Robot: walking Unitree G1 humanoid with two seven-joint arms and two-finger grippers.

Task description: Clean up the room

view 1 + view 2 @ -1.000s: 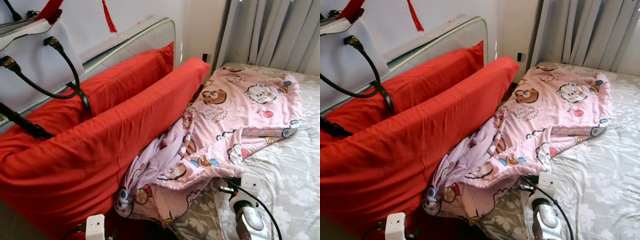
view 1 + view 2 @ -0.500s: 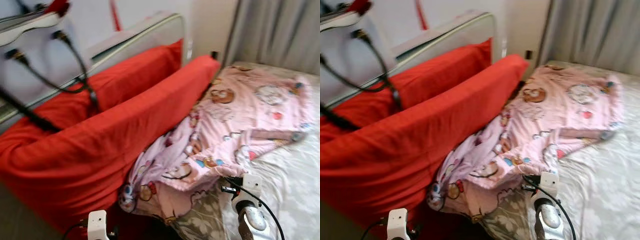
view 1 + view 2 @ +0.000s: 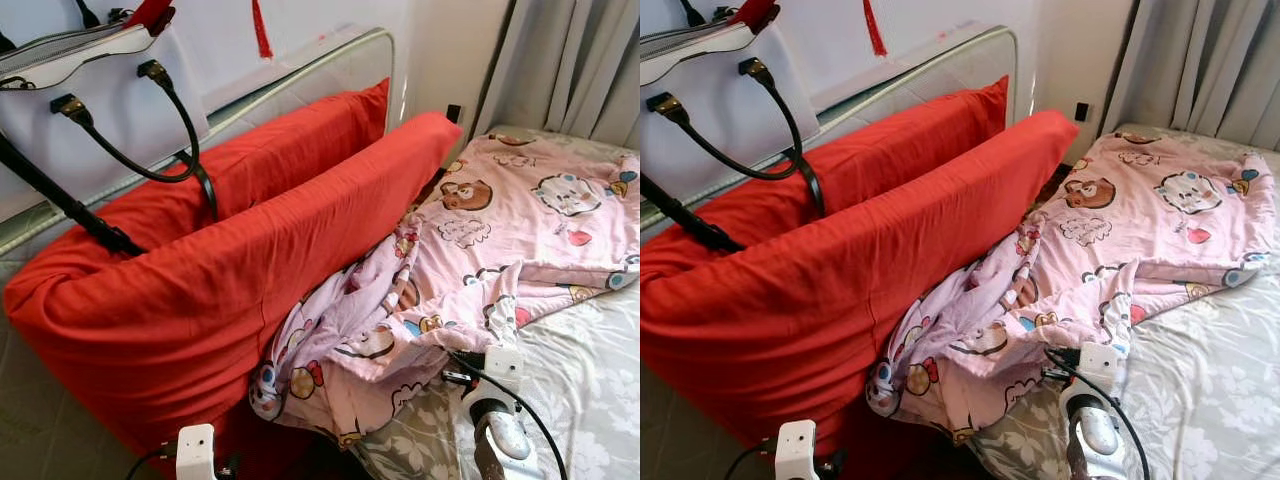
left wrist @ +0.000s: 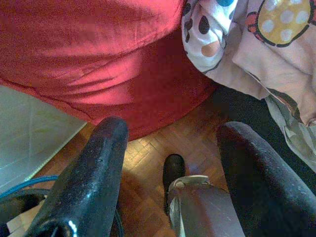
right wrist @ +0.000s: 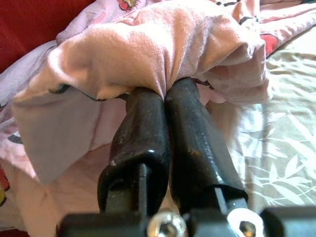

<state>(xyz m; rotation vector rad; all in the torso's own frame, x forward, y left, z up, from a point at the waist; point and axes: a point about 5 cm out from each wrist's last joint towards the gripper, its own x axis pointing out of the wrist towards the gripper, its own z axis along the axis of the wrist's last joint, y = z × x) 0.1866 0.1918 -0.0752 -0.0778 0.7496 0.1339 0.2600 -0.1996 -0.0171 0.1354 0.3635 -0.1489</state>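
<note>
A pink cartoon-print blanket [image 3: 500,240] lies crumpled across the bed, its near end bunched against a folded red mattress [image 3: 200,290]. The mattress's other half [image 3: 270,150] leans behind on the headboard. My right gripper [image 5: 165,91] is shut on a fold of the blanket's near edge, and the cloth drapes over its fingertips. In the eye views the right arm [image 3: 495,420] reaches up under that edge. My left gripper [image 4: 170,133] hangs open above the wooden floor [image 4: 148,163], beside the red mattress's lower end and the blanket's hanging corner, with nothing between its fingers.
A white handbag [image 3: 90,90] with black handles stands on the ledge behind the mattress. A metal headboard rail [image 3: 300,75] runs along the wall. The floral bedsheet [image 3: 590,400] lies bare at the right, and grey curtains [image 3: 580,60] hang at the far side.
The whole picture has shifted right, so the camera has turned left. The right gripper still holds the blanket's edge in the same place. Mattress and bag have not moved.
</note>
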